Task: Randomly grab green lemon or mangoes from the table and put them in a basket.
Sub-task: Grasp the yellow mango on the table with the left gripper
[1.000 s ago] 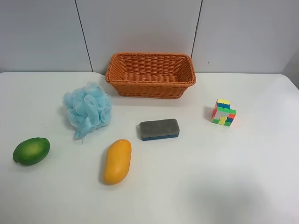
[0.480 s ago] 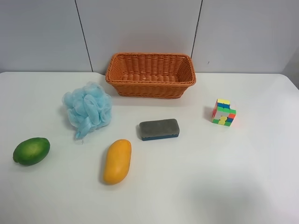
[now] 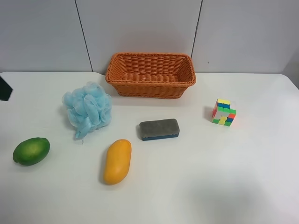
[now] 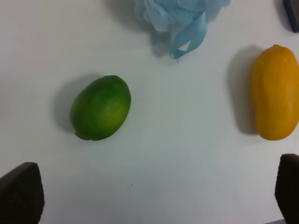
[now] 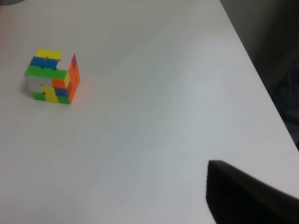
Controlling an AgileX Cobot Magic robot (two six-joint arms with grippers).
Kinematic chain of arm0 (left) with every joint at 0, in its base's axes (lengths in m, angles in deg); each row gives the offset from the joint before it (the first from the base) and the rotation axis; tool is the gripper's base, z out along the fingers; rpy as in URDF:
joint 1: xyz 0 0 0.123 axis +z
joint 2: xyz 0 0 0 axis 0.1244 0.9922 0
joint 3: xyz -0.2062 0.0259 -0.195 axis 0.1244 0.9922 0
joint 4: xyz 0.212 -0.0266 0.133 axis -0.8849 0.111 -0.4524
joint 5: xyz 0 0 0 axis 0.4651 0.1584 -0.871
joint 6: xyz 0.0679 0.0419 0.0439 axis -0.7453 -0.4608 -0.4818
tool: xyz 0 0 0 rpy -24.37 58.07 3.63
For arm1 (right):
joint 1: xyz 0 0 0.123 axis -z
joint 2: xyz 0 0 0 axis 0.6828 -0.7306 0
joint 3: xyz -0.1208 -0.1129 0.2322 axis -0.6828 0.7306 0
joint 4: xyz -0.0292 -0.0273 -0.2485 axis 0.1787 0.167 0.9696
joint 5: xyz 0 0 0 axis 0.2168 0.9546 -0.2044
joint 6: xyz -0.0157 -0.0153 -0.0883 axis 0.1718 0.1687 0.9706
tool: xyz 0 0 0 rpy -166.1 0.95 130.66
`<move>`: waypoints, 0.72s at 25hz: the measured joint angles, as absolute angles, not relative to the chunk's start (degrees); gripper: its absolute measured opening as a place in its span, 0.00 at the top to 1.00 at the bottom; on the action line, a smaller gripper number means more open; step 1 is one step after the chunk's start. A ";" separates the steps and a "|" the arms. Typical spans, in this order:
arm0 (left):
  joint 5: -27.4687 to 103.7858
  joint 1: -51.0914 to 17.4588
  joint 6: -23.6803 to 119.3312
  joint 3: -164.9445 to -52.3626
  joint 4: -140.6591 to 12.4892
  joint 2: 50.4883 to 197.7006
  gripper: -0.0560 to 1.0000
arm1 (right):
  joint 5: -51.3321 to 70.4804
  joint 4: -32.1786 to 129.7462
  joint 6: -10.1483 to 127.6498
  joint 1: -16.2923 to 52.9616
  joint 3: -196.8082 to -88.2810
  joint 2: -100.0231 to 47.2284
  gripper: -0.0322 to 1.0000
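Observation:
The green lemon (image 3: pixel 31 150) lies on the white table (image 3: pixel 210 177) at the front left. The yellow-orange mango (image 3: pixel 117 161) lies right of it. The orange wicker basket (image 3: pixel 150 74) stands empty at the back. In the left wrist view the lemon (image 4: pixel 101 108) and mango (image 4: pixel 274 91) lie apart beyond my left gripper (image 4: pixel 154 196), which is open and empty, its fingertips (image 4: pixel 21 193) wide apart above the table. A dark piece of an arm (image 3: pixel 4 88) shows at the exterior view's left edge. Of my right gripper only one dark finger (image 5: pixel 247 198) shows.
A blue mesh bath puff (image 3: pixel 88 109) sits between the lemon and the basket. A grey eraser block (image 3: pixel 159 129) lies right of the mango. A colourful puzzle cube (image 3: pixel 224 112) stands at the right and shows in the right wrist view (image 5: pixel 52 76), well away from the table's edge (image 5: pixel 252 65).
A dark piece of an arm has come into the exterior view at its left edge. The fruits and other objects have not moved.

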State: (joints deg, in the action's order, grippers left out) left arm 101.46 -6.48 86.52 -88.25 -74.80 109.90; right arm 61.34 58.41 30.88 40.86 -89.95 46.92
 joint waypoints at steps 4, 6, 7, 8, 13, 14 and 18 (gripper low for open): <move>99.13 -13.91 93.15 -89.37 -75.65 118.87 0.01 | 61.34 58.22 30.88 40.86 -89.95 46.92 0.01; 98.14 -15.77 95.10 -89.37 -75.67 120.85 0.01 | 61.34 58.15 30.88 40.86 -89.95 46.92 0.01; 97.35 -17.60 96.78 -89.42 -75.76 122.46 0.01 | 61.34 58.10 30.88 40.86 -89.95 46.92 0.01; 96.55 -19.05 98.74 -89.43 -75.81 124.06 0.01 | 61.34 58.04 30.88 40.86 -89.95 46.92 0.01; 91.56 -25.73 106.26 -89.48 -75.81 132.58 0.01 | 61.34 58.04 30.88 40.86 -89.95 46.92 0.01; 90.47 -26.75 107.60 -89.48 -75.81 134.27 0.01 | 61.34 58.04 30.88 40.86 -89.95 46.92 0.01; 86.23 -29.21 110.74 -89.48 -75.00 140.49 0.01 | 61.34 58.04 30.88 40.86 -89.95 46.92 0.01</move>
State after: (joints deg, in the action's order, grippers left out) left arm 86.23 -29.21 110.74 -89.48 -75.00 140.49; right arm 61.34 58.04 30.88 40.86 -89.95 46.92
